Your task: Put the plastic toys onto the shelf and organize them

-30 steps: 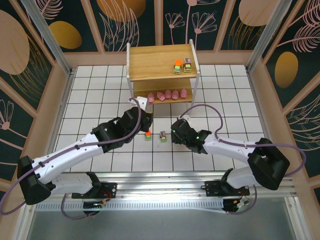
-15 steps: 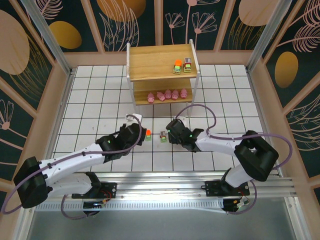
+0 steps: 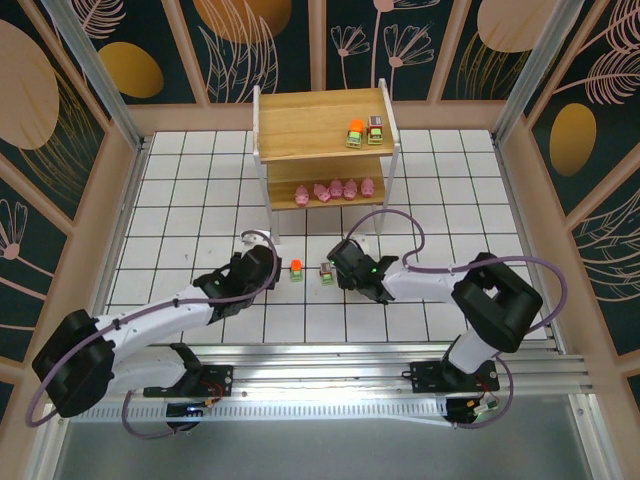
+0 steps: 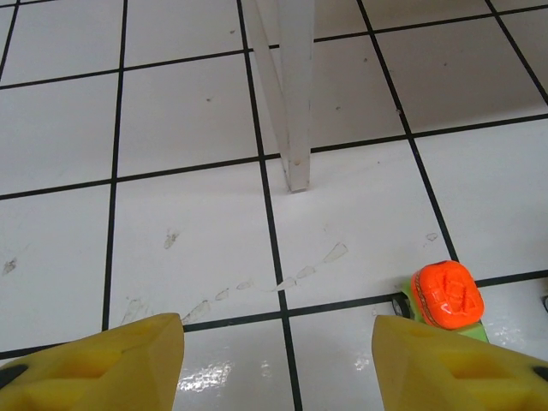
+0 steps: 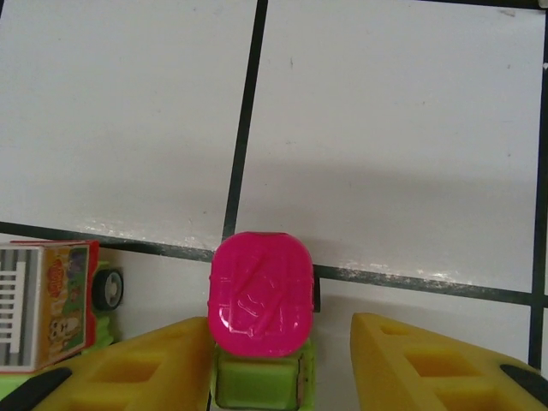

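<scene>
Right gripper [image 5: 281, 336]: yellow fingers [image 5: 137, 368] straddle a magenta-topped toy [image 5: 259, 294] but are not clamped. One finger sits at the toy's side; the other stands off, with a strip of bare surface between. The toy stands on the white gridded table [image 5: 385, 128], green base down. Just beside it, outside the fingers, is a grey-brown-topped toy [image 5: 47, 304] with a picture label.

Left gripper [image 4: 276, 342]: fingers spread, grasping nothing, bare table between them. An orange-topped toy [image 4: 445, 295] stands just beyond one fingertip, untouched. A white shelf leg [image 4: 295, 94] is farther off.

From above, both grippers are low over the table, on the near side of the shelf [image 3: 300, 125]. The orange-topped and grey-brown-topped toys lie between them. Top tier, right end: two green toys [image 3: 354, 134] side by side. Lower tier: five pink pigs [image 3: 336, 189] in a row.
</scene>
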### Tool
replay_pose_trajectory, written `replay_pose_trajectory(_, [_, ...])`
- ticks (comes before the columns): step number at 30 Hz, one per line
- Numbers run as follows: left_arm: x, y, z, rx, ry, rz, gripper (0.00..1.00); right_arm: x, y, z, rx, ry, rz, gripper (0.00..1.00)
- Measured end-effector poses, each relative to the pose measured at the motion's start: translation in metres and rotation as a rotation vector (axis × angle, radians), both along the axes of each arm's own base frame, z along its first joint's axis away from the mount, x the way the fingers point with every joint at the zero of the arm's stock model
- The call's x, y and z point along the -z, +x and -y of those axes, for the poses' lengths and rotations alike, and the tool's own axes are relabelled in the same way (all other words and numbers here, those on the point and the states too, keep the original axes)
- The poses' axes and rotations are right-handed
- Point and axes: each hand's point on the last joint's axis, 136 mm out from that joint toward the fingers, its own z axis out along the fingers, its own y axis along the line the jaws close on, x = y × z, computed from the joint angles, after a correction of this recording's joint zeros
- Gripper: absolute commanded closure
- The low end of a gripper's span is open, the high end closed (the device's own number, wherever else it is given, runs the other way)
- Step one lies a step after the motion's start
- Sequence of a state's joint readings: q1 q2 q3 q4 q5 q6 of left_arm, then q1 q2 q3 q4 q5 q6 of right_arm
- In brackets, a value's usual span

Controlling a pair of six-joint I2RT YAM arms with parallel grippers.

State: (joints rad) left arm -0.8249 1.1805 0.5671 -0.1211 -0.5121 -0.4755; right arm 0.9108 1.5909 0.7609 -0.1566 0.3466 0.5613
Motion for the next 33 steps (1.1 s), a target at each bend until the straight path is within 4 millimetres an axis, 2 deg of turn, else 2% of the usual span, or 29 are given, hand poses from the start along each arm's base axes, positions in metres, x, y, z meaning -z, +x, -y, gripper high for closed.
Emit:
replay_pose_trajectory(9, [0.010, 0.006, 0.004, 0.000, -0.012, -0.004, 0.39, -0.001, 0.003, -0.006, 0.013, 0.002, 0.005, 0.55])
replay_pose_trajectory(13, [0.019, 0.008, 0.001, -0.009, 0.006, -0.022, 0.39, 0.004, 0.003, -0.007, 0.020, -0.026, -0.003, 0.56])
replay_pose_trajectory(22, [0.019, 0.015, 0.002, -0.006, -0.015, -0.010, 0.38, 0.009, -0.001, -0.002, 0.057, -0.051, -0.013, 0.57])
replay_pose_trajectory(27, [0.026, 0.016, -0.001, -0.001, -0.009, -0.021, 0.38, 0.012, -0.003, -0.001, 0.062, -0.062, -0.014, 0.57])
replay_pose_trajectory(33, [0.027, 0.017, 0.000, 0.004, -0.014, -0.017, 0.39, 0.012, -0.005, -0.003, 0.066, -0.059, -0.013, 0.61])
